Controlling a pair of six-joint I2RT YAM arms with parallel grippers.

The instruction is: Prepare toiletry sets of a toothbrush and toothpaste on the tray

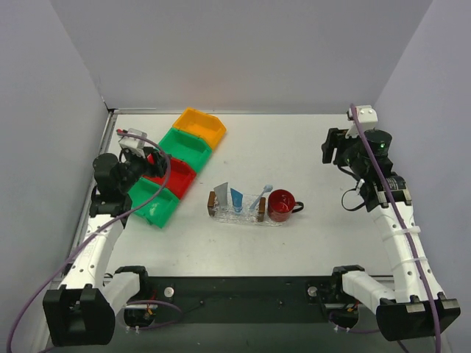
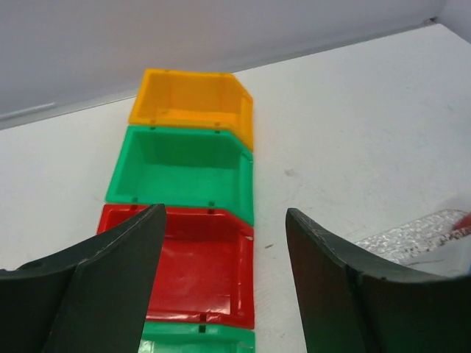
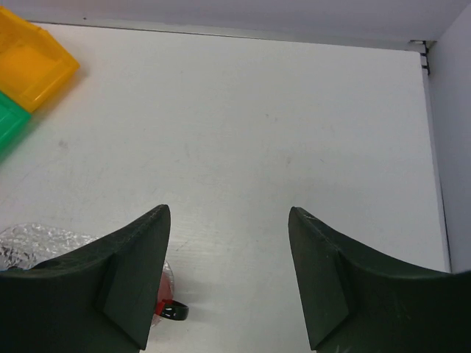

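Two wrist views show me only my own spread, empty fingers, those of my left end effector [image 2: 224,217] facing the row of coloured bins [image 2: 184,169] and those of my right end effector [image 3: 228,213] over the bare white surface [image 1: 294,147]. Only the top view shows the whole tray [image 1: 212,200] in the middle, between pale grey walls [image 1: 235,51]. In it stand the silver-grey toothpaste tube [image 1: 221,193], the blue toothpaste tube [image 1: 236,198] and the pale toothbrush [image 1: 261,195] with its light blue head up, just beside a red cup [image 1: 280,205].

Setting: robotics lab test cell.
Enclosure: plain grey walls [image 1: 243,51] on 3 sides of white table [image 1: 294,147].
Rig: left arm [image 1: 96,246] and right arm [image 1: 408,250] bolted at near edge, purple cables [image 1: 395,212] alongside.
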